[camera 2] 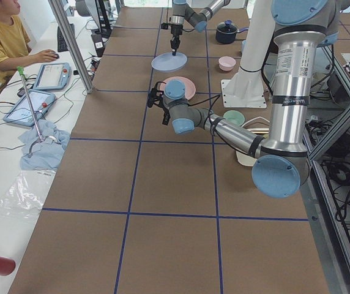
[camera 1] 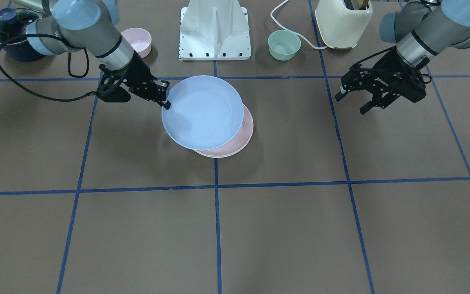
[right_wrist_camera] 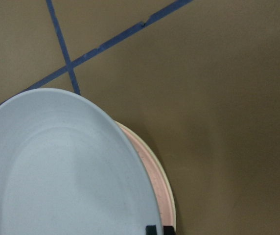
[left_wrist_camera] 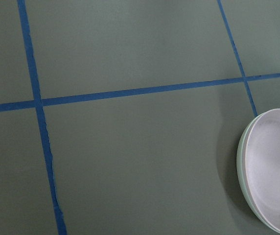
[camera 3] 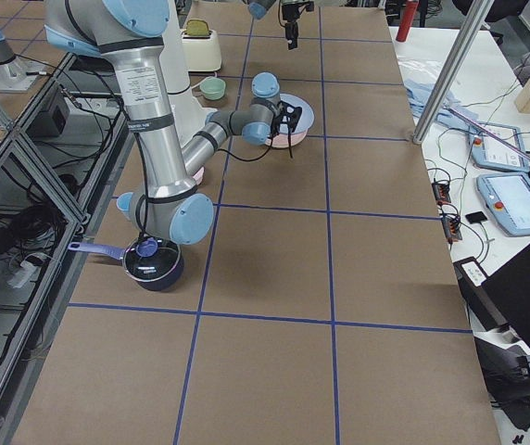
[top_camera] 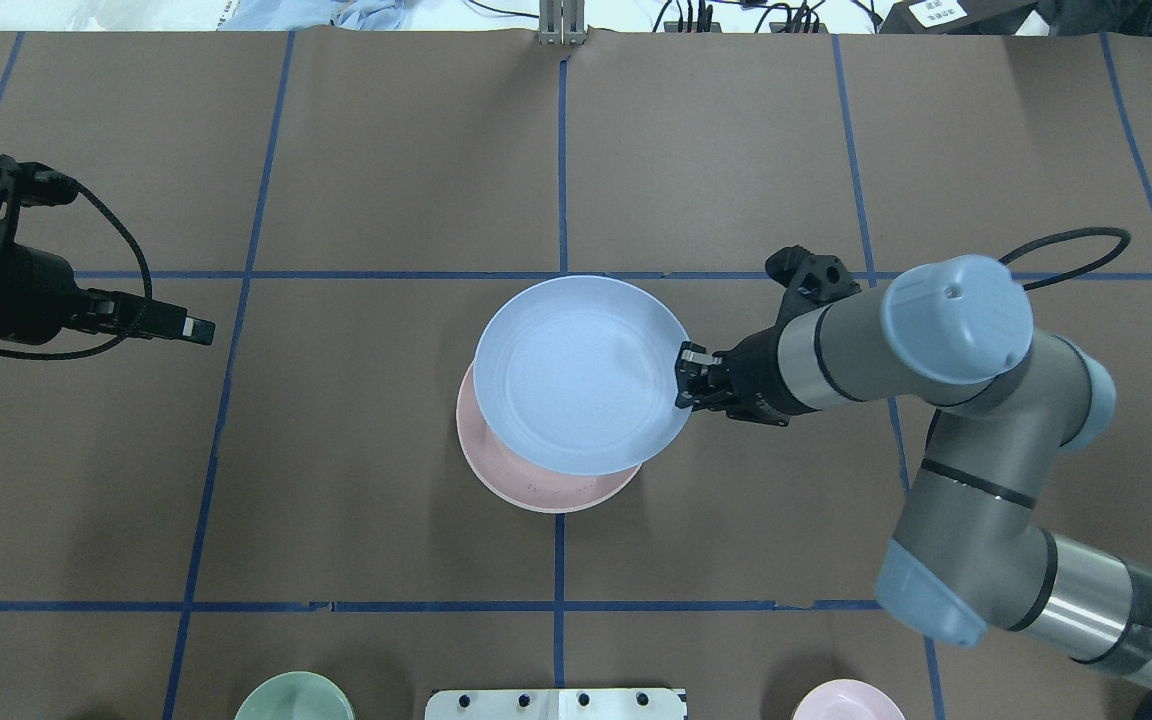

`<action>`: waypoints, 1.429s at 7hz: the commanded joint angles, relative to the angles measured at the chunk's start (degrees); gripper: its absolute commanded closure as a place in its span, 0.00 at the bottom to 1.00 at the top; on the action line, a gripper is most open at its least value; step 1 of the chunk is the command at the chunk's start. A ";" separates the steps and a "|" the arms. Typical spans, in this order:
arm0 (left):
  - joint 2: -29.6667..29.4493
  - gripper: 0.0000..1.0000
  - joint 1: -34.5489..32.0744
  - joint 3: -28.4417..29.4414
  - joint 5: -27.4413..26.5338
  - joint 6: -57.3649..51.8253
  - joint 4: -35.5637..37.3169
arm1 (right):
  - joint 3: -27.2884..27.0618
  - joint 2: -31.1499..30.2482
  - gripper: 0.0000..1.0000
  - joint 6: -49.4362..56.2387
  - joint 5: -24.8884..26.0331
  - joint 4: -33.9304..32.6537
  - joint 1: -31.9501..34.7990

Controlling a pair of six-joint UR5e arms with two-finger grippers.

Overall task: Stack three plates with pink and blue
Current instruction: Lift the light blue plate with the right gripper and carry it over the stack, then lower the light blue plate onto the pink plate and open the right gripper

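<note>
My right gripper [top_camera: 688,376] is shut on the rim of the light blue plate [top_camera: 581,372] and holds it slightly above the table. The blue plate overlaps the pale pink plate [top_camera: 536,485] but sits offset toward the far side. In the right wrist view the blue plate [right_wrist_camera: 57,171] covers most of the pink plate [right_wrist_camera: 152,176], and the rim of the cream-white plate [right_wrist_camera: 169,198] shows under the pink one. My left gripper [camera 1: 352,102] is open and empty, well off to the side of the plates. Its wrist view shows plate edges [left_wrist_camera: 274,171] at the right.
Near the robot base [camera 1: 215,30] stand a small pink bowl [camera 1: 137,41], a mint bowl [camera 1: 284,44], a cream toaster [camera 1: 343,20] and a dark blue lidded pot [camera 1: 12,34]. Blue tape lines mark the brown table [camera 1: 218,237].
</note>
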State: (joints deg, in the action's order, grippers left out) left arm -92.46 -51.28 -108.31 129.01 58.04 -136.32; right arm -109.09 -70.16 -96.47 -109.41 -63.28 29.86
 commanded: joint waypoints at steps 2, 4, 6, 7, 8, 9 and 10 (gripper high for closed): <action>0.00 0.05 0.04 0.11 -0.16 0.32 0.00 | 0.02 2.93 1.00 -0.21 4.46 -4.65 -3.05; 0.00 0.05 0.13 0.02 -0.16 0.41 0.00 | 0.37 2.06 0.01 -0.12 4.73 -4.66 -4.71; 0.00 0.05 0.13 0.02 -0.16 0.41 0.00 | -0.15 1.96 0.00 0.49 11.49 -4.66 -7.27; 0.09 0.05 0.13 0.03 -0.07 0.32 0.00 | -1.81 0.57 0.00 0.58 9.15 -5.00 -4.58; 0.09 0.05 -0.05 0.03 -0.16 -0.03 0.00 | -2.52 -0.66 0.00 0.75 4.42 -7.01 0.06; 1.31 0.05 -0.31 -0.41 -0.16 -0.64 0.00 | -2.70 -3.29 0.00 3.97 0.98 -7.29 4.11; 3.76 0.01 -1.62 -1.02 -0.24 -4.21 0.00 | -3.75 -8.10 0.00 12.19 -1.31 -7.29 7.20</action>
State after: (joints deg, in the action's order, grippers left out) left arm -90.85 -51.85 -108.75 128.83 56.65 -136.32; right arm -111.88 -73.73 -91.38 -107.49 -70.29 33.05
